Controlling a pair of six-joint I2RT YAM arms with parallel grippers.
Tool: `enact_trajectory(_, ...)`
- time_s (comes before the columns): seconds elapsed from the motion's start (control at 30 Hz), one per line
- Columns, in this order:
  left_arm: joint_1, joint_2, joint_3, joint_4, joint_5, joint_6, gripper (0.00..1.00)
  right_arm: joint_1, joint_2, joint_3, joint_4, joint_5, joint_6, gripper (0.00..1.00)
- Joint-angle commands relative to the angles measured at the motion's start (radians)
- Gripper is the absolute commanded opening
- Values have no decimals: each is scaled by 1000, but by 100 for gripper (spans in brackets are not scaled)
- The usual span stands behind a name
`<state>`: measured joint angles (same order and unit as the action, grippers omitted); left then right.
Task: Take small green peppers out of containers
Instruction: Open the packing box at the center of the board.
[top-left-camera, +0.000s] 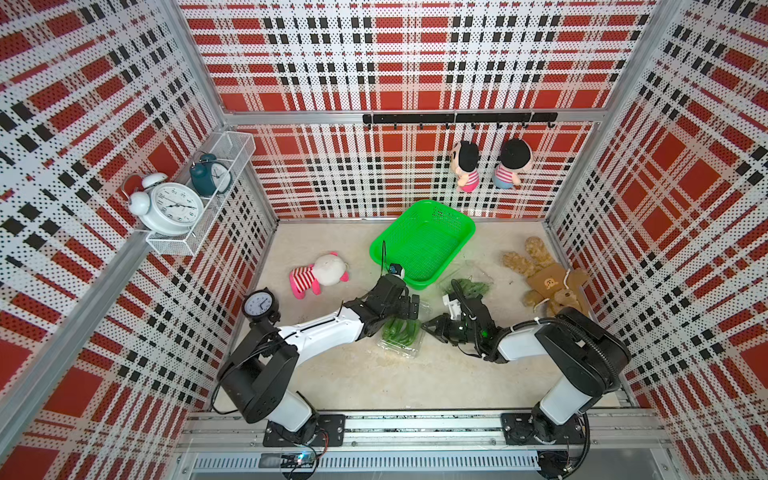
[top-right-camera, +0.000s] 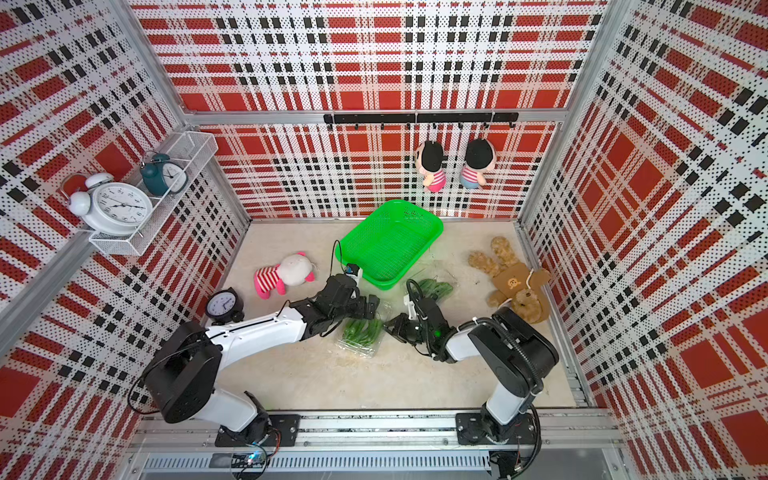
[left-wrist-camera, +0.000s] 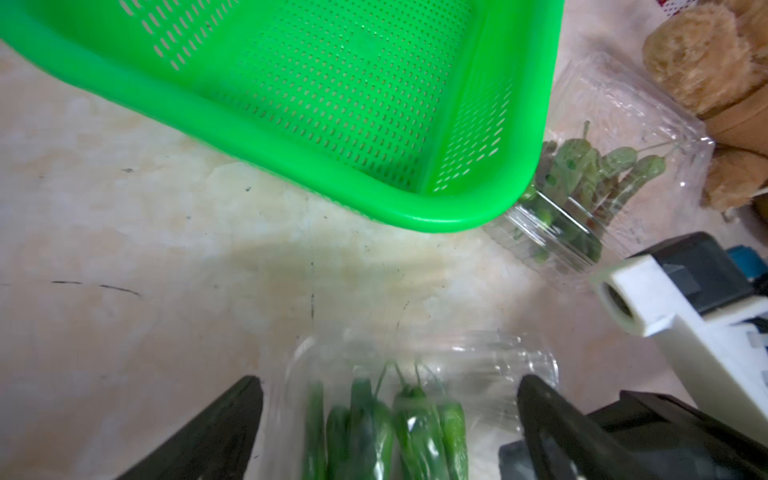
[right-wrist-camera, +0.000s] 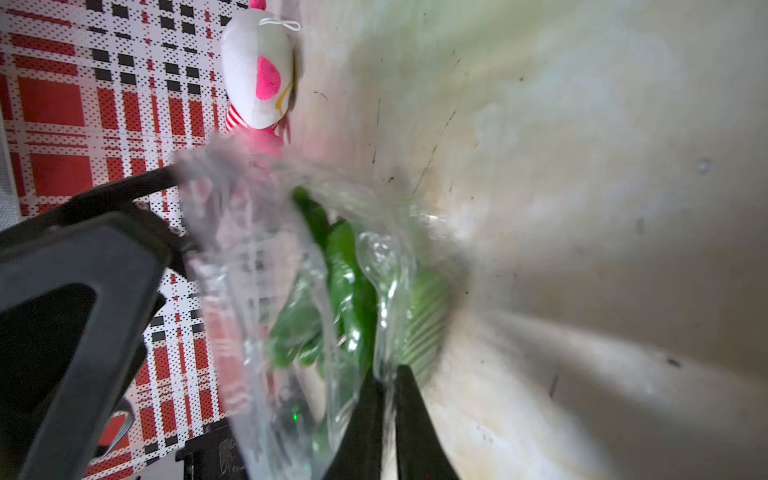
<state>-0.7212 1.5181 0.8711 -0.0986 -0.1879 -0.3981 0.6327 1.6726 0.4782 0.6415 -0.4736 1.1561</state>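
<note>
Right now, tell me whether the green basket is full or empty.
Empty. The green basket shows only its bare perforated floor in both top views and the left wrist view.

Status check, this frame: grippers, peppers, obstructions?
Left gripper open, straddling near container. Right gripper shut on its edge. Peppers inside it and far container; none out. Green basket empty; nothing blocking.

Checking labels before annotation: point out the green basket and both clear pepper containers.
green basket (top-left-camera: 424, 249): a top view, bare mesh floor.
near container (top-left-camera: 397, 350): a top view, clear front wall.
far container (left-wrist-camera: 631, 99): left wrist view, clear panel.
</note>
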Motion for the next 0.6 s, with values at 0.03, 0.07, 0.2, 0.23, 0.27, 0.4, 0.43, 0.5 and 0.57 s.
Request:
enact_trajectory(0.03, -3, -73, 57, -81, -185, 61, 98, -3, -28, 27, -126, 7, -32, 10)
enact_trajectory(0.07, -3, -84, 60, -94, -206, 70, 98, -4, -32, 35, -147, 6, -38, 10)
enact_trajectory(0.2, -3, -123, 69, -137, -229, 93, 98, -2, -50, 61, -215, 2, -56, 9)
enact_trajectory(0.23, -4, -132, 76, -155, -219, 94, 98, -2, -54, 67, -233, 2, -60, 9)
enact_trajectory(0.27, -9, -141, 85, -173, -209, 91, 98, -2, -58, 74, -252, 1, -64, 9)
enact_trajectory(0.4, -93, -216, 98, -231, -169, 81, 98, -2, -85, 105, -345, 7, -90, 9)
enact_trajectory(0.43, -124, -238, 98, -248, -160, 69, 99, -2, -91, 111, -365, 8, -95, 9)
enact_trajectory(0.5, -177, -272, 89, -279, -136, 36, 98, -2, -98, 125, -398, 10, -103, 9)
enact_trajectory(0.57, -234, -295, 77, -303, -129, -20, 98, -2, -97, 136, -419, 10, -108, 9)
